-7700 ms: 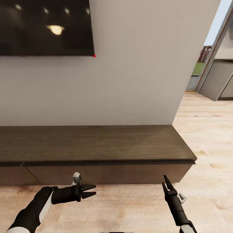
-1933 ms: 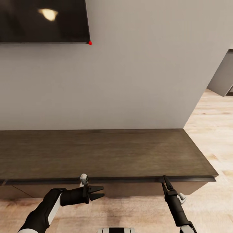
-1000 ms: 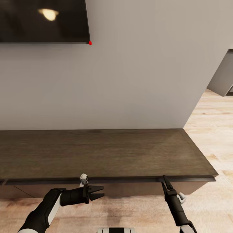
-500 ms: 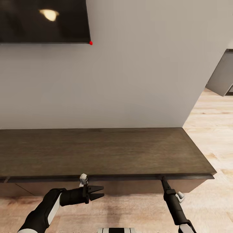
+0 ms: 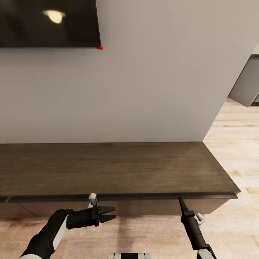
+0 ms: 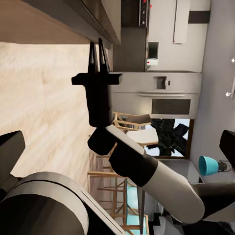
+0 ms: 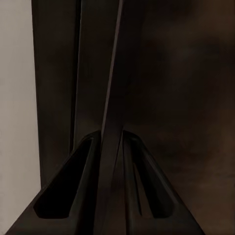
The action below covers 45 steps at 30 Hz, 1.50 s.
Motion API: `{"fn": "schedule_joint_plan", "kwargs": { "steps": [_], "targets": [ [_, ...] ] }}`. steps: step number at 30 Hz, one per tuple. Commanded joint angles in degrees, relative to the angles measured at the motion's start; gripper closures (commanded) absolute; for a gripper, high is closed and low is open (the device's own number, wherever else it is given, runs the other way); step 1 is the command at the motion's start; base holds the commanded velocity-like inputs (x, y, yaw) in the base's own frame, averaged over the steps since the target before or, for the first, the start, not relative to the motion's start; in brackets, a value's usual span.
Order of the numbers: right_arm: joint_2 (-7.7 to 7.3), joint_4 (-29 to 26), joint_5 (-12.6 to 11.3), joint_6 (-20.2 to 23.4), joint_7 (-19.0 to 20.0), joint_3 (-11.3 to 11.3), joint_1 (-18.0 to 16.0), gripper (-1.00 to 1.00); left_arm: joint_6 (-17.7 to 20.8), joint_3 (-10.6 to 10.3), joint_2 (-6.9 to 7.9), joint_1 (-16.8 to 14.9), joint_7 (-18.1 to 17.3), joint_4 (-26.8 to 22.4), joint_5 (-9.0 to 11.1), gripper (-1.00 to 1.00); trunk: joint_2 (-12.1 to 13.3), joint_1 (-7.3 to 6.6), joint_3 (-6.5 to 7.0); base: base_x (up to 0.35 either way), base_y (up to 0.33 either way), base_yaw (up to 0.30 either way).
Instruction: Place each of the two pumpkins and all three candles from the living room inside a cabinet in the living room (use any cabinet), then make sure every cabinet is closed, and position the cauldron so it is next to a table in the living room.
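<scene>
Two arms reach forward ahead of us over the pale wood floor (image 5: 230,230). Our left gripper (image 5: 114,213) points sideways toward the right arm, hanging in front of the cabinet (image 5: 108,169) and apart from it, its two fingers spread a little with nothing between them. Our right gripper (image 5: 179,199) points straight ahead; its fingers stand a little apart, and their tips sit right at the dark gap under the cabinet's top edge, above a flat drawer front. From the left wrist camera we see that same right gripper (image 6: 96,49) side on, fingers a little apart, their tips at the lip of the dark wood unit (image 6: 98,19). The right wrist camera looks along the parted fingers (image 7: 111,127) into dark wood (image 7: 186,88); whether they touch the wood we cannot tell.

Just beyond the grippers, the cabinet runs long and low across our view, its brown top bare and its drawer fronts flush. Behind it rises a plain grey wall (image 5: 154,79). High on that wall hangs a black screen (image 5: 46,23) with a red light (image 5: 101,47) at its lower corner. Farther right, past the wall's end, a grey unit (image 5: 246,86) stands.
</scene>
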Motion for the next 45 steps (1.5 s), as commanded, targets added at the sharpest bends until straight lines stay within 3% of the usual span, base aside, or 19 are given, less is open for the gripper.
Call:
{"fn": "schedule_joint_plan", "kwargs": {
  "steps": [1, 45],
  "targets": [
    [0.00, 0.1, -0.1, 0.4, 0.1, 0.3, 0.0, 1.00, 0.6, 0.0, 0.00, 0.0, -0.1, 0.0, 0.1, -1.00, 0.0, -0.01, -0.05, 0.000, 0.000, 0.000],
    [0.00, 0.1, -0.1, 0.4, 0.1, 0.3, 0.0, 1.00, 0.6, 0.1, -0.20, -0.1, -0.1, -0.5, -0.1, -1.00, 0.0, -0.01, -0.05, -0.048, 0.000, 0.000]
  ]
}}
